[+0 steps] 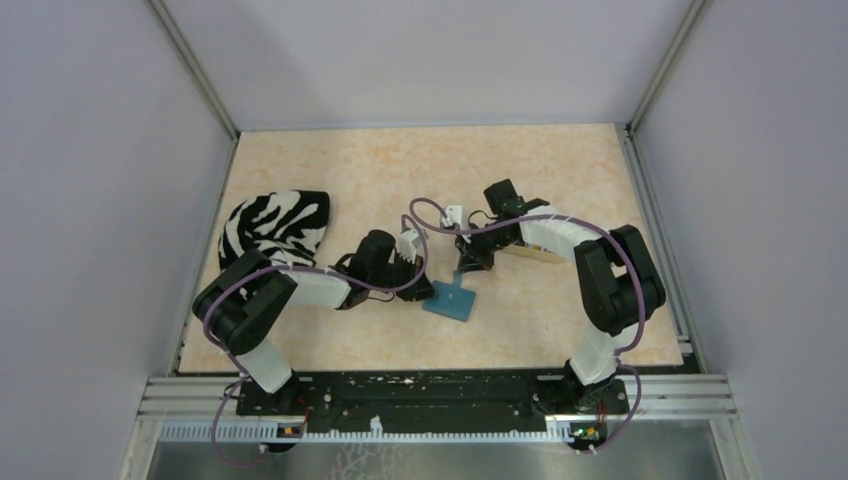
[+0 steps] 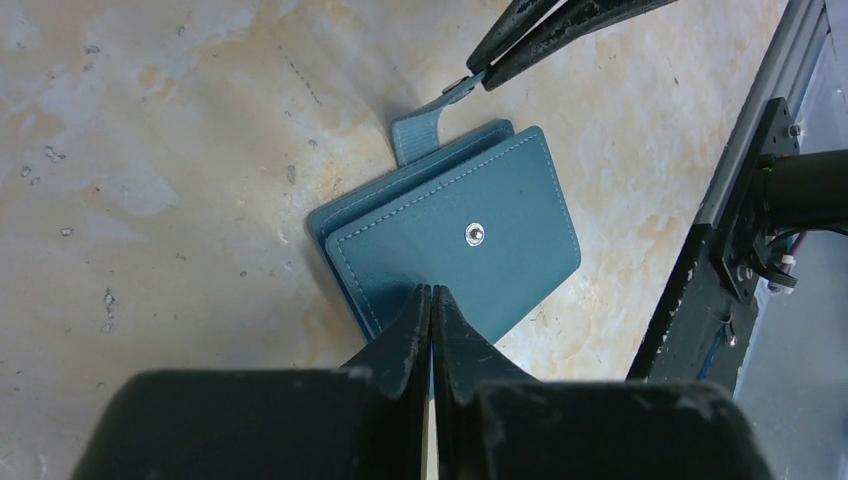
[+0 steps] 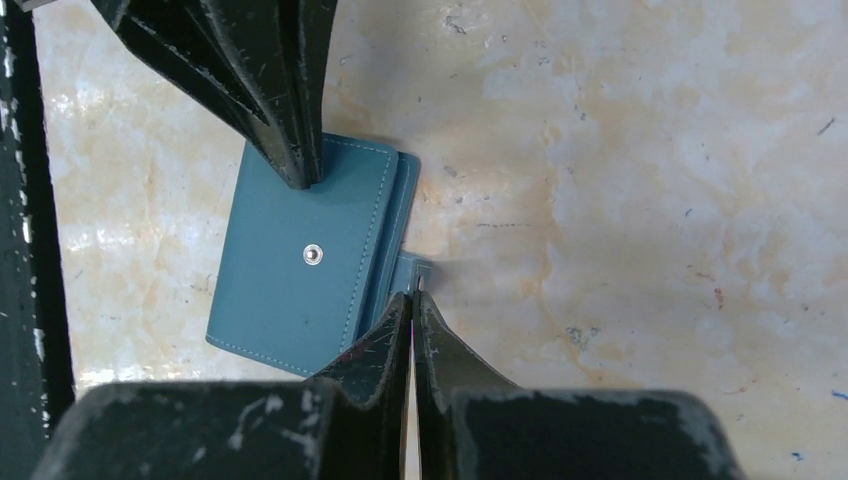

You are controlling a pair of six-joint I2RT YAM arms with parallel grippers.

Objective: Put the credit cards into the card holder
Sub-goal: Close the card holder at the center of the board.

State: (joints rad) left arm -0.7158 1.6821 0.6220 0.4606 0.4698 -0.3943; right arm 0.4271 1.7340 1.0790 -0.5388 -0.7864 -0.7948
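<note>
The teal card holder point(image 1: 450, 300) lies folded shut on the table, its snap stud point(image 2: 474, 234) facing up. My left gripper point(image 2: 432, 292) is shut, and its tips rest on the near end of the cover; nothing shows between them. My right gripper point(image 3: 413, 297) is shut on the holder's small snap tab point(image 2: 420, 135), which it holds lifted off the far edge. From the top, the left gripper point(image 1: 424, 289) and right gripper point(image 1: 467, 267) flank the holder. Only parts of the credit cards show, in the beige tray behind the right arm.
A black-and-white striped fabric bundle point(image 1: 275, 228) lies at the table's left side. A beige tray point(image 1: 538, 254) sits mostly hidden behind the right arm. Grey walls close in three sides, and a metal rail point(image 1: 440, 400) runs along the near edge.
</note>
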